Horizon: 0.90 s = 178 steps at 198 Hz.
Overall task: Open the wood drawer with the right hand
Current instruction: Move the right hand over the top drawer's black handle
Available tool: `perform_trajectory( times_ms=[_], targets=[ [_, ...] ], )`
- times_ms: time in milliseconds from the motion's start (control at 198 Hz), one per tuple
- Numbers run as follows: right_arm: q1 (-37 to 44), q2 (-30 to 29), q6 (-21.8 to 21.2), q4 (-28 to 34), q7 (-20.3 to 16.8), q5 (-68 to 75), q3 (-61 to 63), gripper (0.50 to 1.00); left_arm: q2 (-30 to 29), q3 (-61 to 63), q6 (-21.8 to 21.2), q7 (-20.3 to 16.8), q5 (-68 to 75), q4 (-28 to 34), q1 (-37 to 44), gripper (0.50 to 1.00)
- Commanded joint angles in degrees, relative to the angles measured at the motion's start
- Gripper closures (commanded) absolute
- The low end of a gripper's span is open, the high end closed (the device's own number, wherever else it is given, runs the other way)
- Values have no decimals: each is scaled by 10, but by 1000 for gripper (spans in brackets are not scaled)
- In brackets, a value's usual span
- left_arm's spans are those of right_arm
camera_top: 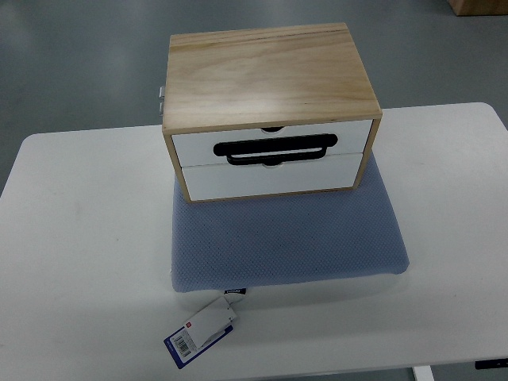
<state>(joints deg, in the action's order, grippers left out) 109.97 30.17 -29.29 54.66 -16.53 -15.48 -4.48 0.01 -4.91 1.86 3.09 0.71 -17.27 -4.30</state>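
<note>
Nearest the camera, a white and blue hang tag [202,332] is lying on the white table [79,254], its barcode end pointing toward the lower left and a short string running up from it to the front edge of the cushion. Just behind it, a blue-grey padded cushion [286,238] is sitting flat on the table, its near edge showing a white side seam and a small dark label.

On the rear part of that cushion the wooden drawer box [270,111] is standing upright, its long axis running left to right across the picture and its front facing the camera. Two white drawer fronts are showing, one above the other: the upper drawer [194,147] and the lower drawer [270,178], both sitting flush with the pale wood frame, so both are closed. A black bar handle [275,149] is lying horizontally across the seam between them, over small dark finger notches. The grain of the plain wood top is running left to right. A small metal fitting [161,98] is sticking out partway along the left side of the box.

Beyond the table, grey floor is filling the background.

Neither robot hand nor arm is appearing anywhere, so their finger state cannot be told.
</note>
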Motion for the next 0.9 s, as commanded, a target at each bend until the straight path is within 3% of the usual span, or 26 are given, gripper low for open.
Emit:
perform_trajectory(
  times_ms=[0,20,30,91,147,152,182,339,389,404,566,703,753,768,895],
  targets=[
    [52,-18,-2,45,-19,0,-46,556,0,-1,0,0,-1,0,0,500],
    [52,-18,-2,45,-19,0,-46,556,0,-1,0,0,-1,0,0,500],
    [86,-29,-3,92,-45,3,-68,556,0,0,0,0,-1,0,0,500],
    [116,-39,-3,143,-67,10,-83,556,0,0,0,0,-1,0,0,500],
    [116,-39,-3,143,-67,10,-83,556,0,0,0,0,-1,0,0,500],
    [134,-42,-3,183,-82,24,-96,556,0,0,0,0,-1,0,0,500],
    [145,-46,-3,206,-91,38,-105,556,0,1,0,0,-1,0,0,500],
    [156,-72,-3,254,-158,114,-130,556,0,1,0,0,-1,0,0,500],
    [156,-72,-3,254,-158,114,-130,556,0,1,0,0,-1,0,0,500],
    [153,-88,-1,257,-177,143,-133,556,0,2,0,0,-1,0,0,500],
    [140,-122,25,256,-185,151,-140,556,0,2,0,0,-1,2,0,500],
    [122,-145,88,256,-185,153,-147,556,0,1,0,0,-1,3,0,500],
    [122,-145,88,256,-185,153,-147,556,0,1,0,0,-1,3,0,500],
    [112,-152,112,254,-185,156,-148,556,0,1,0,0,-1,4,0,500],
    [93,-160,138,251,-185,157,-154,556,0,0,0,0,-2,5,0,500]
  ],
)
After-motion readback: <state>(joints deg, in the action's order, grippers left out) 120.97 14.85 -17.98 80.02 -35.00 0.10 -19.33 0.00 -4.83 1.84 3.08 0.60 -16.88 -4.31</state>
